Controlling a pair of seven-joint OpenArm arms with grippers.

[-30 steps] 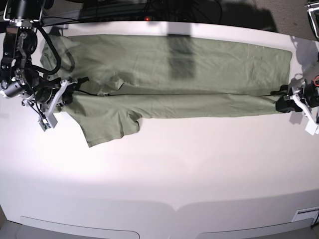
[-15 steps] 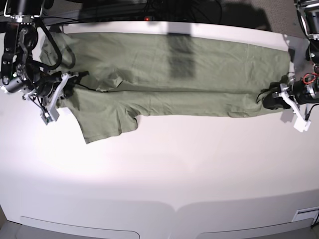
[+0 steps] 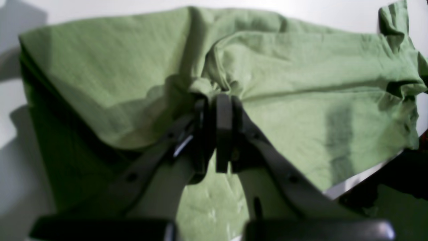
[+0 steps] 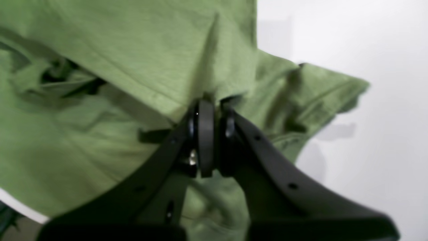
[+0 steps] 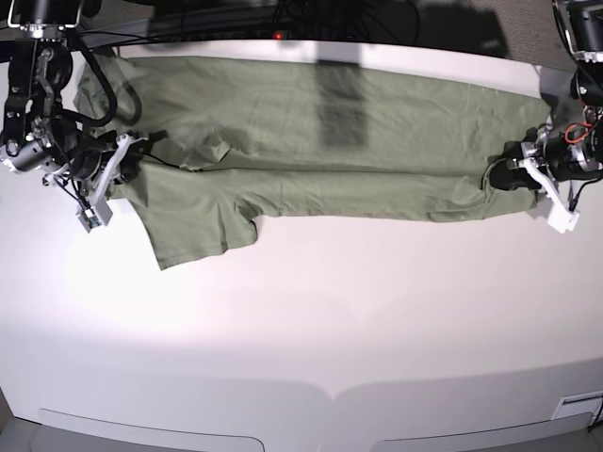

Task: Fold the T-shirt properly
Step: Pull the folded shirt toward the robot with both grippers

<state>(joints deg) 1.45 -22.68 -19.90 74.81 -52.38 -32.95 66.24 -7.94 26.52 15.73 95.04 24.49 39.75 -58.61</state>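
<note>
The T-shirt (image 5: 320, 141) is stretched lengthwise across the far half of the desk (image 5: 311, 330), its near long edge lifted and pinched at both ends. The left gripper (image 3: 215, 100) is clamped shut on a bunched fold of fabric, the rest of the shirt spreading beyond and to either side of its tips. The right gripper (image 4: 212, 105) is likewise closed on the cloth, a sleeve (image 4: 317, 93) hanging just to one side of it.

For a clean lengthwise fold, both ends would best be carried over together at equal height, with the fabric between them kept taut so that the edge is laid down straight.

The shirt is seen as soft sage-green cotton, matte and lightly creased, puckered where it is gripped. The desk is smooth, white and glossy; the gripper fingers are hard black plastic.
</note>
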